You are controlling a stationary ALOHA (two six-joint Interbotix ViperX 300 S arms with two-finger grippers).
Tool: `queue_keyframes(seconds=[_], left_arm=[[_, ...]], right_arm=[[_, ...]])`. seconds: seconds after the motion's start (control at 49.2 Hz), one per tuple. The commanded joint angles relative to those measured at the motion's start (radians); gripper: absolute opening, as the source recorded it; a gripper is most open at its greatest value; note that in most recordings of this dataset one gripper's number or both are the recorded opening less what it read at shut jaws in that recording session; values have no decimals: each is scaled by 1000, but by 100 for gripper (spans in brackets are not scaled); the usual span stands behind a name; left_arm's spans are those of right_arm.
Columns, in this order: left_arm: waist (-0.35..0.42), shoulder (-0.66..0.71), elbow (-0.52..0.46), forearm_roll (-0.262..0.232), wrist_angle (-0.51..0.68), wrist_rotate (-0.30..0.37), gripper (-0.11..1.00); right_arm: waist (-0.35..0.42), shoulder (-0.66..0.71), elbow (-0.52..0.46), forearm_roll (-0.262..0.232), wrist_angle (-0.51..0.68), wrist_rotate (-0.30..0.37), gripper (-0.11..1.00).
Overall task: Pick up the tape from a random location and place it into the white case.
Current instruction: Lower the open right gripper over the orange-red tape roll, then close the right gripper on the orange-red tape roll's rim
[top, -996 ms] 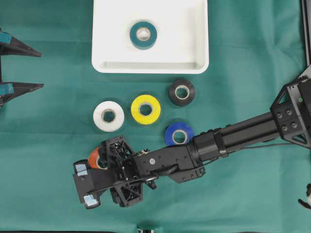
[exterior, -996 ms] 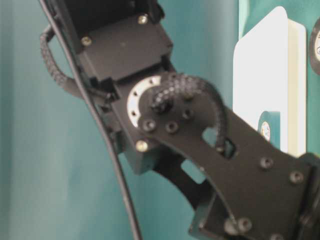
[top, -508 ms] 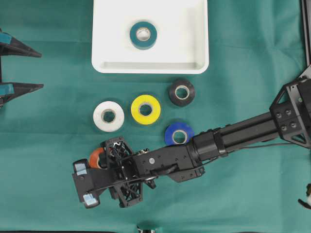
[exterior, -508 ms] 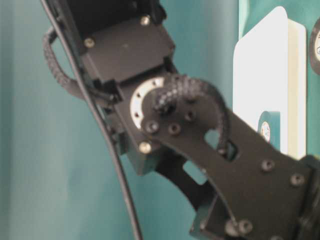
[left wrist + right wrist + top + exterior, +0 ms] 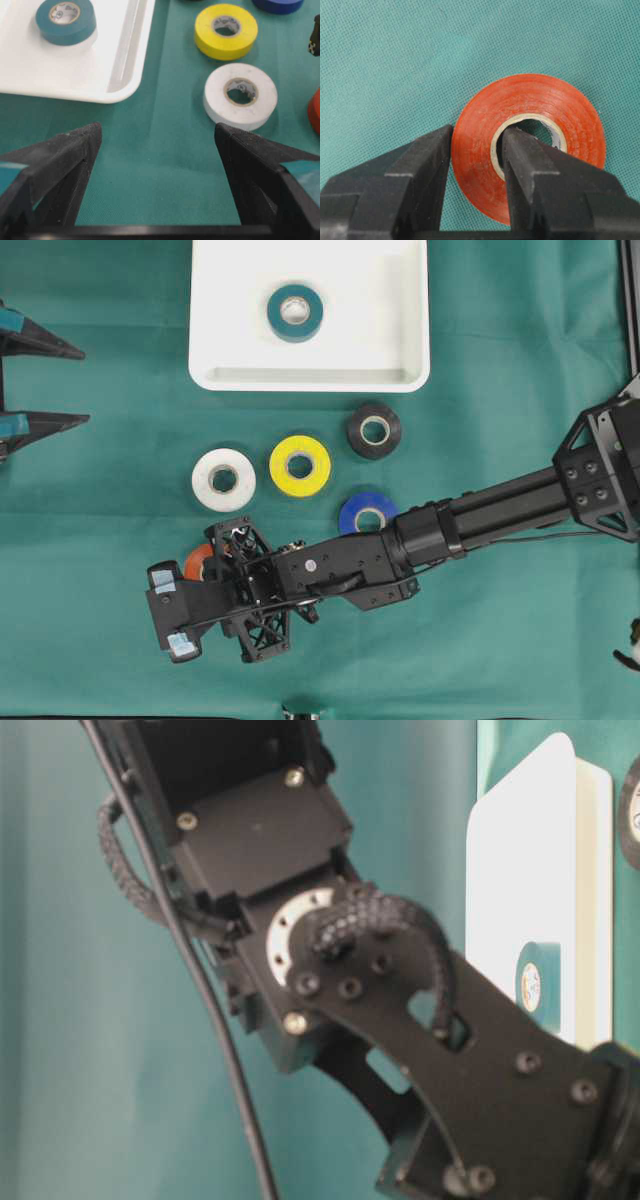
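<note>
At the far left of the overhead view the left pincer (image 5: 20, 375) hovers over the green counter (image 5: 100, 640) with its jaws spread wide and nothing between them. Its own camera looks out through the gap: ahead and to its left lies the white case (image 5: 125, 75), with a teal tape roll (image 5: 66, 21) lying flat inside; ahead and to its right lie a white tape roll (image 5: 240, 96) and, beyond that, a yellow tape roll (image 5: 226, 31), both flat on the cloth and well apart from the fingers.

Further right, low in the overhead view, the right pincer (image 5: 195, 570) reaches across the middle and is pressed together on the orange tape roll (image 5: 197, 562). The right wrist view shows the grip clearly: one finger (image 5: 540, 175) sits inside the roll's core and the other presses on the outer rim, so the roll's wall is pinched between them. The orange tape roll (image 5: 527, 145) lies flat on the cloth, its far side sticking out past the fingertips.

Beside the right arm, a blue tape roll (image 5: 366, 512) is partly covered by the forearm. A black tape roll (image 5: 374, 430) lies beyond it, between the blue roll and the near rim of the white case (image 5: 310, 375). In the table-level view the arm's joint fills most of the frame and the pincer itself is not visible.
</note>
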Motion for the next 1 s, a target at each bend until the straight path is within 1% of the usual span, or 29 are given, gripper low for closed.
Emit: queue_keyframes(seconds=[0.0, 0.691, 0.813, 0.976], left_arm=[[3, 12, -11, -3, -5, 0, 99], [3, 11, -11, -3, -5, 0, 99], [3, 11, -11, -2, -5, 0, 99], [3, 11, -11, -3, -5, 0, 99]], right_arm=[[-5, -32, -20, -3, -8, -2, 34], [-5, -35, -20, -2, -6, -2, 34], [-5, -60, -20, -2, 12, -2, 34], [-3, -129, -20, -2, 46, -2, 34]])
